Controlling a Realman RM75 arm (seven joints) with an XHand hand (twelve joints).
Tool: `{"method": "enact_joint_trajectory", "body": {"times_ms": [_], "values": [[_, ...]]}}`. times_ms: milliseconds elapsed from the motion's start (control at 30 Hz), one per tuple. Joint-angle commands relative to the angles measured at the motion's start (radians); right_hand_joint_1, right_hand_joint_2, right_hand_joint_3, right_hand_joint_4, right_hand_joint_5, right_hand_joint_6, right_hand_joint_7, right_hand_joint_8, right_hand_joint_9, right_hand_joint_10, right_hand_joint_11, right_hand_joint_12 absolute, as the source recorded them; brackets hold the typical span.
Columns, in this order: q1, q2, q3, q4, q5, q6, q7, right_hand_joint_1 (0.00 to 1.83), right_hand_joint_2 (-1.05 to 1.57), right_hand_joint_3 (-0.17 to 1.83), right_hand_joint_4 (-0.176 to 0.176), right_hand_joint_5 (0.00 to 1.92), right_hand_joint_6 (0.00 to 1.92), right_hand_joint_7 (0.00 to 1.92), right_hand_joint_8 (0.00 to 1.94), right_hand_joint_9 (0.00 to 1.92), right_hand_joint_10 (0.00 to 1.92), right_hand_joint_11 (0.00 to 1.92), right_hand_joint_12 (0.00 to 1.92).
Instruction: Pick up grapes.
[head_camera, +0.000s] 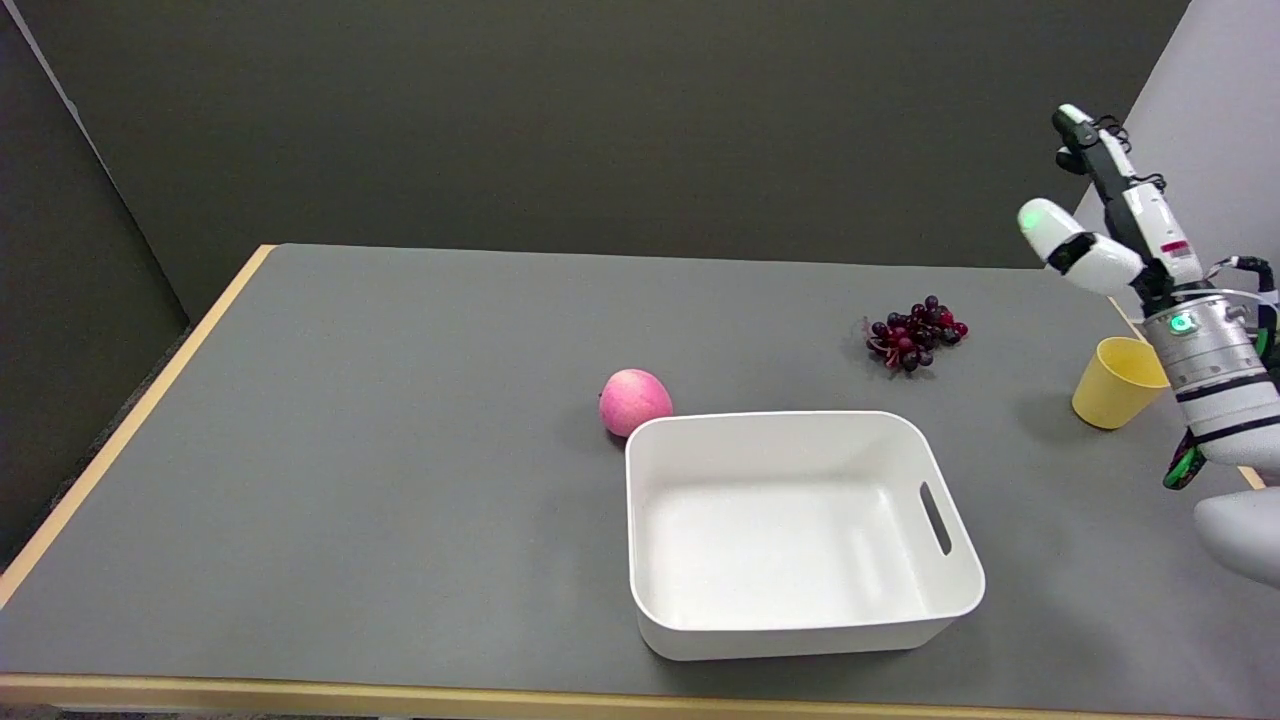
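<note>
bare mat (420, 420) around grapes (915, 335)

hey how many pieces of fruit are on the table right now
2. A bunch of dark grapes lies toward the far right, and a pink apple sits by the white bin's far left corner. The bin looks empty.

there's a pink apple (634, 401) touching a white bin (800, 620)'s far corner, yellow cup (1113, 383) standing off right on the gray table (350, 450)
</note>
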Motion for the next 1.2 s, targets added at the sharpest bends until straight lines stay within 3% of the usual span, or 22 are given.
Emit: {"method": "enact_joint_trajectory", "body": {"times_ms": [33,100,133,300,400,467,600,667,767,1033,1100,1200], "values": [[0.012,-0.001,0.008,0.179,-0.074,-0.429,-0.519,0.35,0.59,0.93,-0.072,0.05,0.34,0.04,0.16,0.00,0.31,0.00,0.70],[0.012,-0.005,0.009,0.179,-0.071,-0.492,-0.561,0.56,0.54,0.96,-0.094,0.04,0.38,0.07,0.11,0.02,0.26,0.00,0.62],[0.013,-0.008,0.010,0.181,-0.070,-0.512,-0.573,0.57,0.53,0.96,-0.100,0.04,0.39,0.07,0.12,0.01,0.27,0.00,0.62],[0.011,-0.043,-0.002,0.253,-0.070,-0.615,-0.615,0.57,0.54,0.96,-0.113,0.05,0.42,0.05,0.17,0.00,0.30,0.00,0.65],[0.009,-0.057,-0.028,0.297,-0.077,-0.658,-0.634,0.38,0.60,0.91,-0.119,0.10,0.43,0.06,0.23,0.00,0.37,0.00,0.74],[0.008,-0.068,-0.050,0.324,-0.075,-0.695,-0.647,0.36,0.59,0.91,-0.121,0.13,0.45,0.06,0.25,0.00,0.38,0.00,0.76],[0.002,-0.079,-0.071,0.364,-0.070,-0.750,-0.655,0.36,0.58,0.92,-0.116,0.14,0.47,0.06,0.26,0.00,0.39,0.00,0.78],[-0.007,-0.085,-0.074,0.394,-0.073,-0.782,-0.655,0.54,0.55,0.96,-0.117,0.12,0.52,0.03,0.29,0.00,0.37,0.00,0.77],[-0.021,-0.089,-0.071,0.422,-0.079,-0.832,-0.656,0.55,0.55,0.96,-0.118,0.12,0.53,0.03,0.30,0.00,0.37,0.00,0.77],[-0.059,-0.105,-0.027,0.405,-0.070,-0.883,-0.656,0.55,0.54,0.96,-0.115,0.12,0.52,0.03,0.30,0.00,0.36,0.00,0.77],[-0.058,-0.112,-0.019,0.392,-0.073,-0.883,-0.656,0.41,0.64,0.78,-0.110,0.17,0.40,0.05,0.27,0.00,0.39,0.00,0.79],[-0.042,-0.119,-0.005,0.352,-0.080,-0.880,-0.656,0.37,0.57,0.91,-0.106,0.13,0.46,0.06,0.25,0.00,0.37,0.00,0.79]]}}
